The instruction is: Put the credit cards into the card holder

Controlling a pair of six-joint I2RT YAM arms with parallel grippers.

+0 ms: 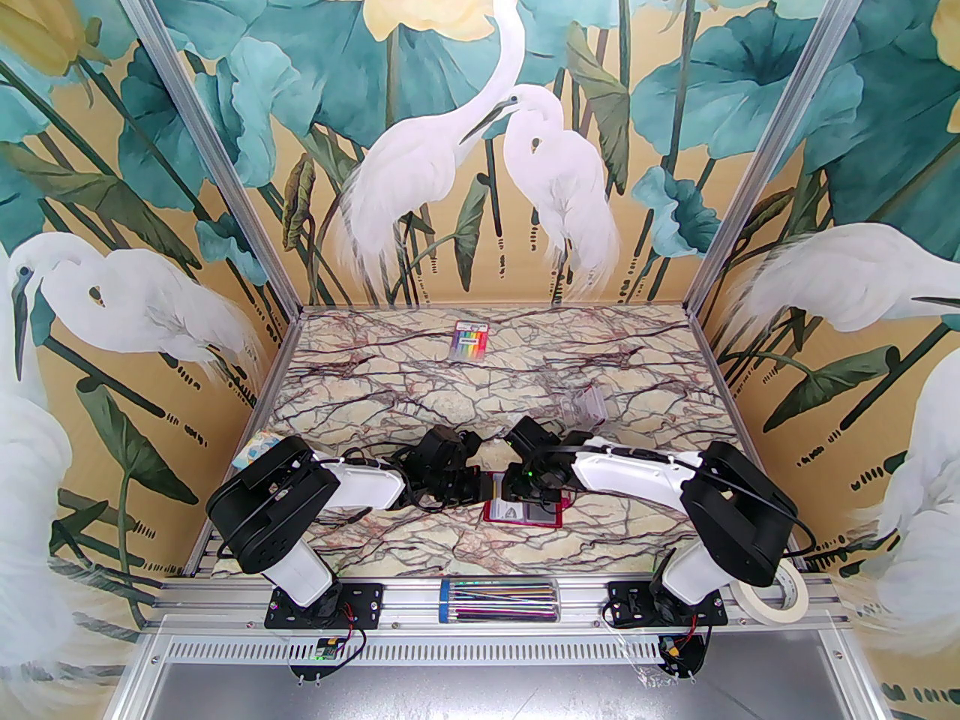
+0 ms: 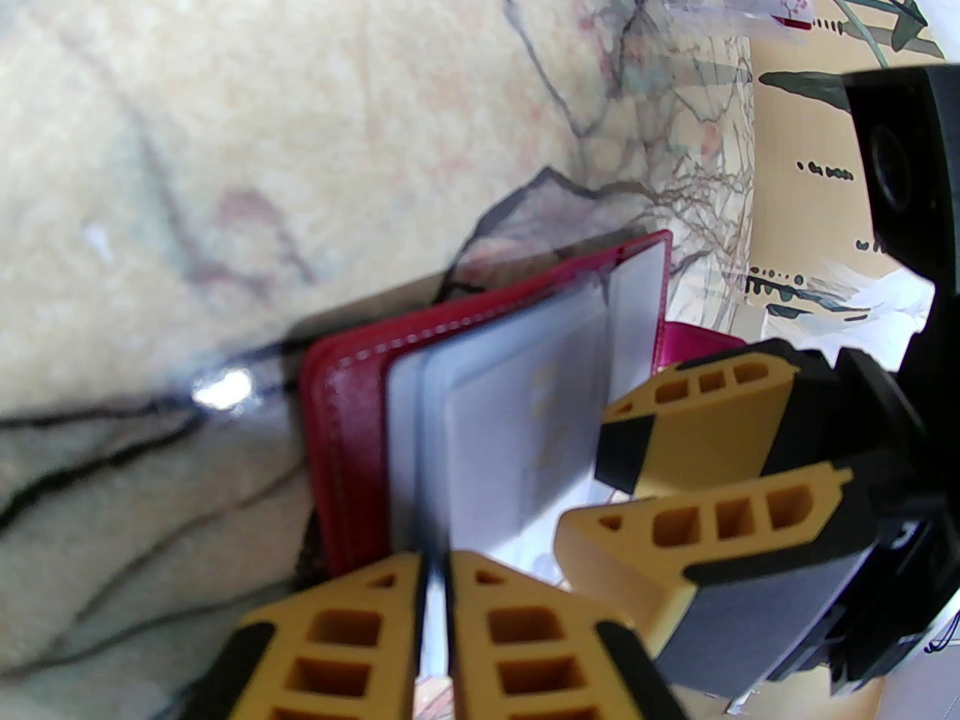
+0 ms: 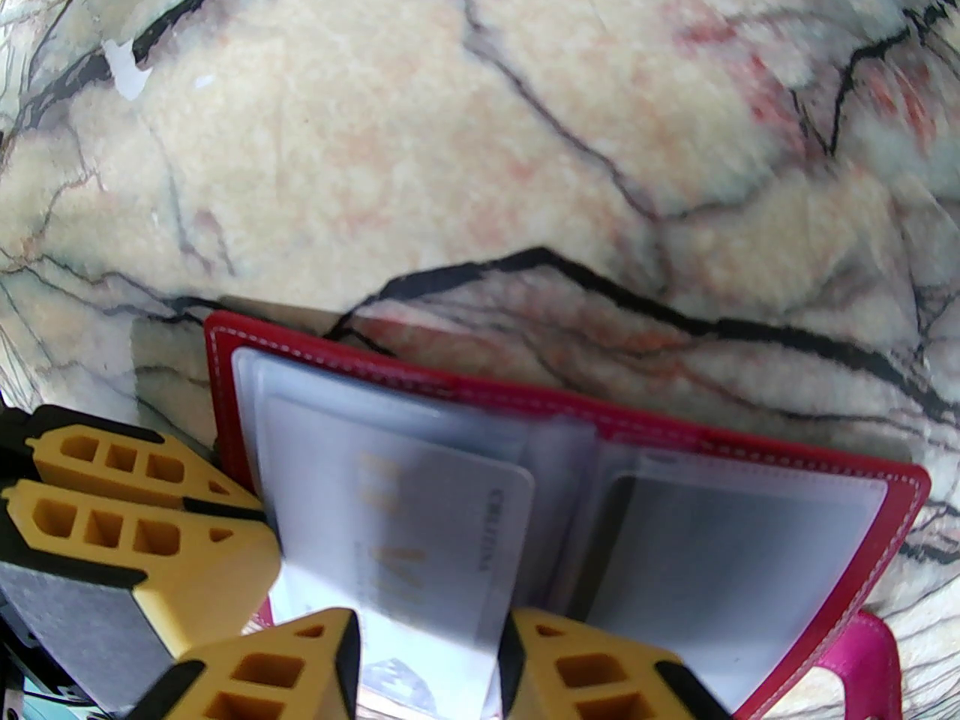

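Left gripper (image 2: 433,574), nearly closed, is being clamped on a clear sleeve (image 2: 427,462) of the card holder (image 3: 225,372), which is lying open on the counter (image 3: 450,139). Credit card (image 3: 435,522), part-sleeved, is being straddled by the part-open right gripper (image 3: 431,664); grip cannot be told.

Two robot arms (image 1: 360,481), one red wallet (image 2: 345,432), one pale card (image 3: 435,507) showing, one rainbow-striped pack (image 1: 471,340), one clear box (image 1: 583,404), one tape roll (image 1: 757,606).

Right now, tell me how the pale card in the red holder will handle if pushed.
The card is probably stiff: its edges run straight. Its smooth face looks slippery, so it may slide inside the clear sleeve. Thin, so likely light.
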